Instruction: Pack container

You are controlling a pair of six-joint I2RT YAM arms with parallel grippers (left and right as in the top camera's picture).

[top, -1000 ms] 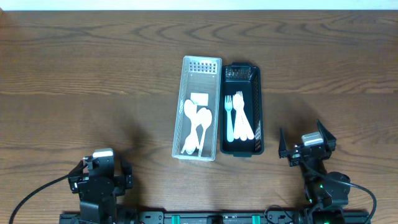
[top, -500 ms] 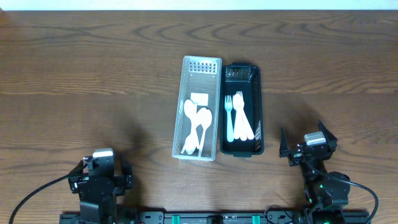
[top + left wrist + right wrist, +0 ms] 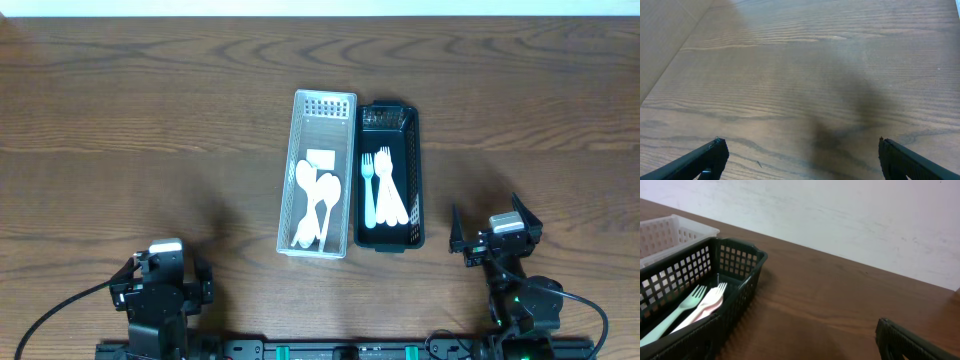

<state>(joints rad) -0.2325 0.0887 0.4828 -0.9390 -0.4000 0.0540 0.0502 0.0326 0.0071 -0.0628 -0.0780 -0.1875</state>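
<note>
Overhead | brown wood-grain table (image 3: pixel 150 100) | pale wall (image 3: pixel 840 210) behind | both arms' fingers spread, released

Lab-style test bench; bare wood table (image 3: pixel 150 120); plain white wall (image 3: pixel 850 215)

Perforated plastic baskets (image 3: pixel 389 176), wood-grain table (image 3: pixel 150 120)

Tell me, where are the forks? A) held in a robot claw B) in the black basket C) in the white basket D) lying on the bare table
B: the forks lie inside the black basket, while the white basket beside it holds the spoons, and both claws are open with nothing in them.
</note>
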